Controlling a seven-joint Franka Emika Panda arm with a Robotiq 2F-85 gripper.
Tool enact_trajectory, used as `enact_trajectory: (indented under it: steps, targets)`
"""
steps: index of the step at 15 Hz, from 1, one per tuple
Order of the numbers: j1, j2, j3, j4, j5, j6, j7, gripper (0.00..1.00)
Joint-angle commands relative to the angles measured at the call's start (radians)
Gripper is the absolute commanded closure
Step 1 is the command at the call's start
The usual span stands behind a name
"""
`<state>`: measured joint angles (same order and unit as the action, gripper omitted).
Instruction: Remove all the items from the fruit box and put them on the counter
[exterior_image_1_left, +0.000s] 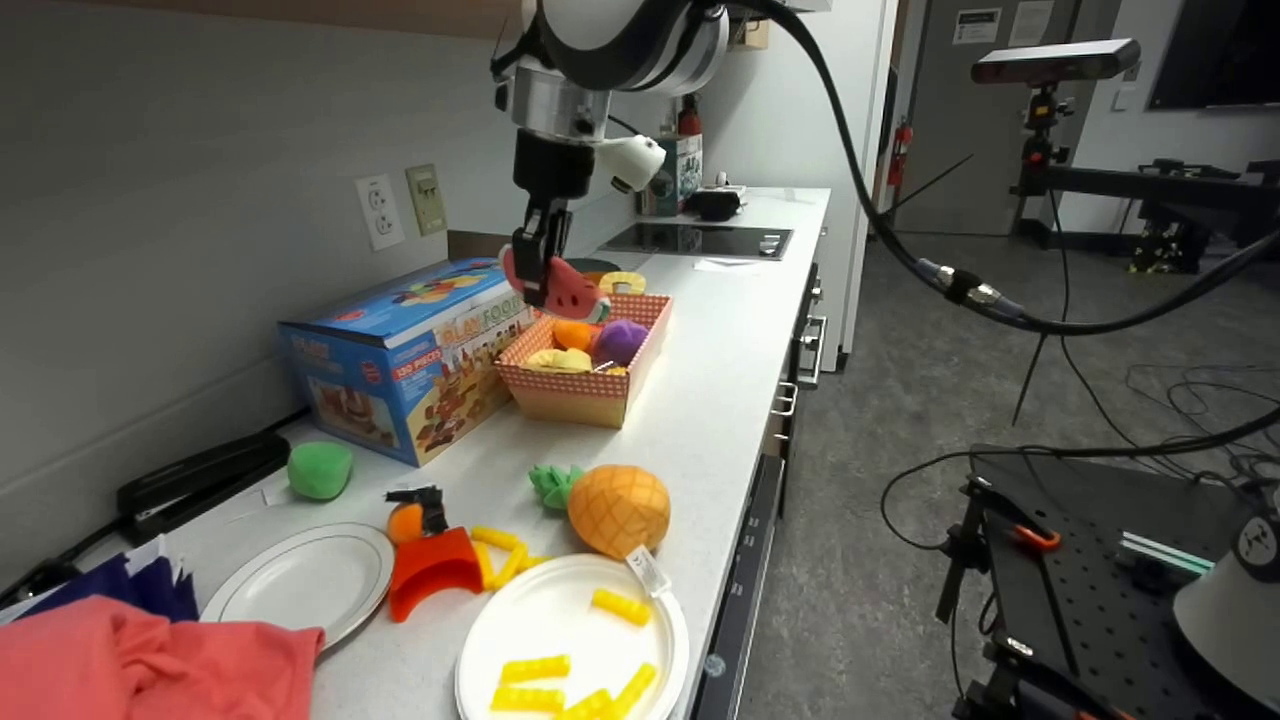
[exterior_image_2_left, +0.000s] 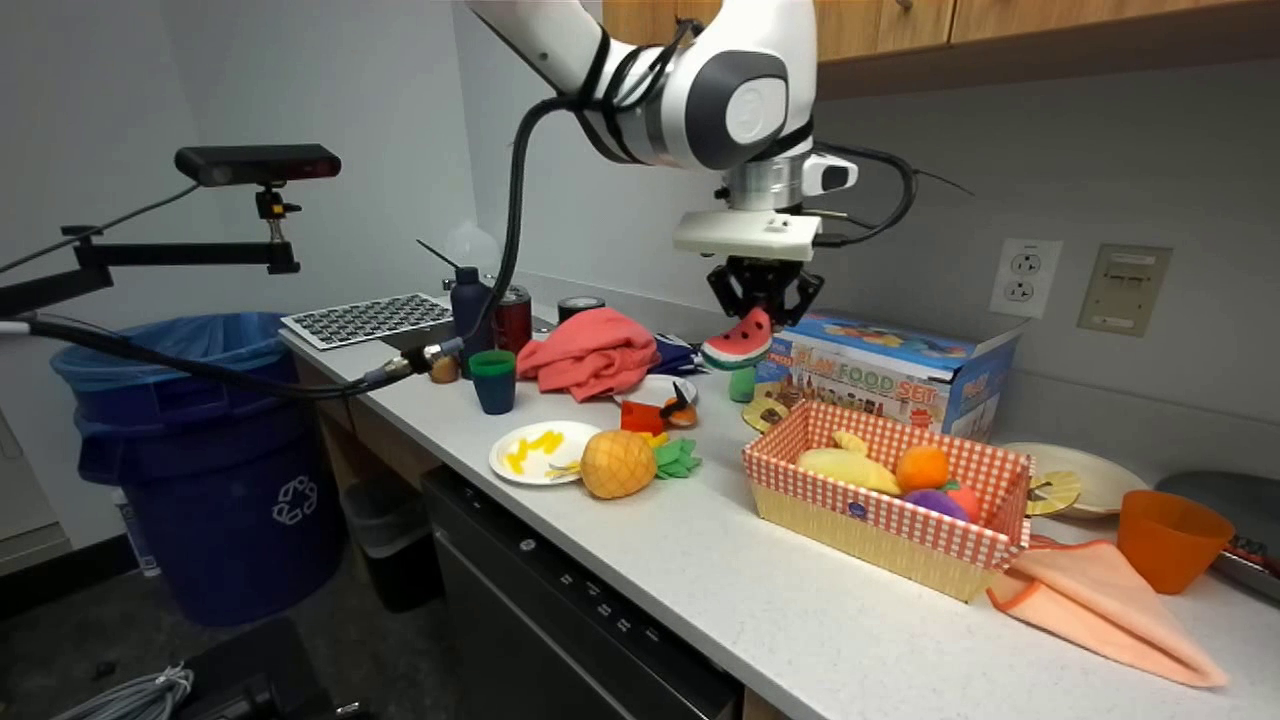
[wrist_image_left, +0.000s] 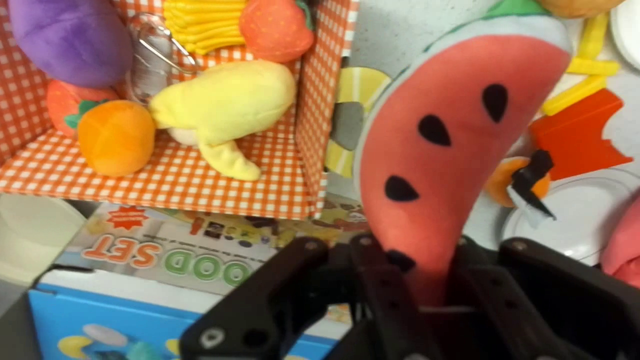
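Note:
My gripper (wrist_image_left: 415, 250) is shut on the narrow end of a plush watermelon slice (wrist_image_left: 435, 135), also visible in both exterior views (exterior_image_1_left: 580, 295) (exterior_image_2_left: 738, 342). It holds the slice in the air, beside the checkered fruit box (exterior_image_2_left: 860, 545) in the wrist view. In the box lie a yellow banana (wrist_image_left: 240, 100), an orange (wrist_image_left: 117, 137), a purple plush (wrist_image_left: 70, 42), a strawberry (wrist_image_left: 277, 32), a red fruit with green leaves (wrist_image_left: 57, 107), a yellow ridged bundle (wrist_image_left: 205, 22) and a metal clip (wrist_image_left: 160, 45). A pineapple (exterior_image_1_left: 620, 508) lies on the white counter (exterior_image_2_left: 720, 560).
A blue play food carton (exterior_image_1_left: 440, 365) stands against the wall beside the box. A white plate with yellow pieces (exterior_image_1_left: 575, 600), a red holder (exterior_image_1_left: 435, 570) and a green plush (exterior_image_1_left: 320, 470) are on the counter. An orange cup (exterior_image_2_left: 1170, 540) and peach cloth (exterior_image_2_left: 1110, 600) flank the box.

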<state>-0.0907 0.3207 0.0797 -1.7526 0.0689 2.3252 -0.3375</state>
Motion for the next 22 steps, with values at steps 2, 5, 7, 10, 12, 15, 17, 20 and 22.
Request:
enact_trajectory:
  steps: [2,5,7,10,12,15,17,20,22]
  targets:
    - [0.045,-0.063,0.053,-0.122,0.036,0.046,-0.095,0.97]
    - [0.069,-0.031,0.086,-0.125,0.071,0.037,-0.124,0.97]
    - [0.084,0.000,0.095,-0.116,0.074,0.026,-0.118,0.97]
    - [0.101,0.048,0.099,-0.095,0.062,0.021,-0.091,0.97]
    - [0.109,0.075,0.098,-0.083,0.055,0.013,-0.077,0.93]
    - [0.112,0.089,0.103,-0.078,0.054,0.013,-0.084,0.56]
    - [0.110,0.082,0.107,-0.080,0.053,0.009,-0.099,0.41]
    - [0.106,0.054,0.105,-0.087,0.042,0.003,-0.109,0.19]
    - [0.100,0.030,0.098,-0.093,0.036,-0.004,-0.115,0.04]
